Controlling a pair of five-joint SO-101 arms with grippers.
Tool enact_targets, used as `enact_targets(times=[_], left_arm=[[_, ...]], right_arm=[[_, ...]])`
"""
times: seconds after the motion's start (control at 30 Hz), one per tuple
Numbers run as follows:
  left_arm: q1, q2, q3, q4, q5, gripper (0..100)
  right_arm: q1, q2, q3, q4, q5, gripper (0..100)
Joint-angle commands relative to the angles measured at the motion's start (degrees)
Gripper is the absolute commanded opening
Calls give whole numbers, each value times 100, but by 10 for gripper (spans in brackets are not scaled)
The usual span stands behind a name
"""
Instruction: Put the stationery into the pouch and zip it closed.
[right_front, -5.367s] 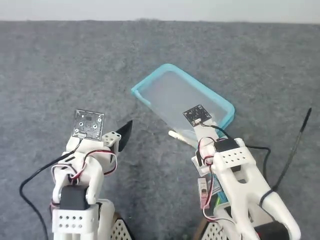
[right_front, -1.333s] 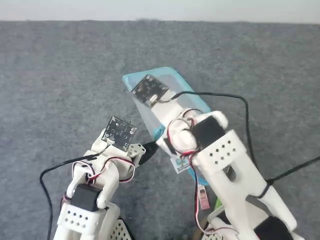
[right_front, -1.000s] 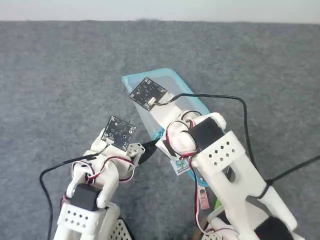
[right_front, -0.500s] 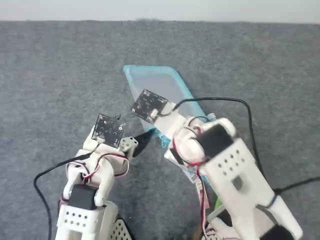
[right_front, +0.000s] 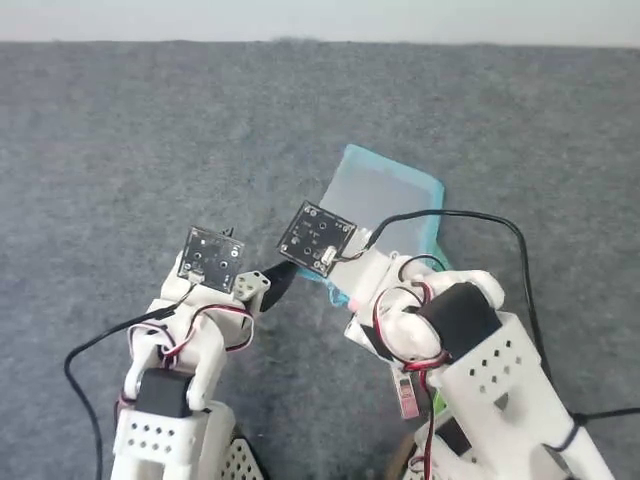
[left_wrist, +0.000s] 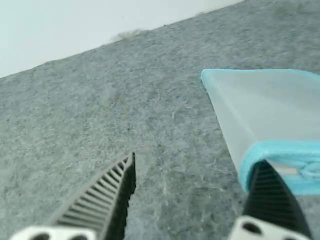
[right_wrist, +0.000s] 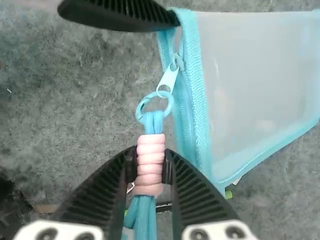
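Now zipping: right gripper clamps pink-wrapped zipper pull, left gripper open beside pouch corner, mid-frame; next I tug straight, pouch braced

**Pouch held up at the zip end, pull cord pinched**

There's the pouch, translucent with turquoise trim, angled, its zip end held up off the grey tabletop. Its zip slider sits near one end of the zip edge, with a turquoise ring on it. The pull cord, turquoise with a pink wrap, is clamped at the wrap by the right gripper. What's inside the pouch is too hazy to tell.
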Motion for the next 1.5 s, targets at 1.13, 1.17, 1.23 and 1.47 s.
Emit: enact_targets(times=[1.13, 1.17, 1.23, 1.47], left_arm=[[1776, -53, 119, -360, 651, 334], [1758, -53, 127, -440, 642, 334], [1749, -53, 171, -554, 642, 332], [1749, -53, 462, -1055, 290, 34]], right_arm=[[-1235, -1138, 396, -338, -105, 8], [-1279, -1138, 413, -347, -105, 8], [-1499, -1138, 457, -338, -105, 8], [-1727, -1138, 457, -286, -105, 8]])
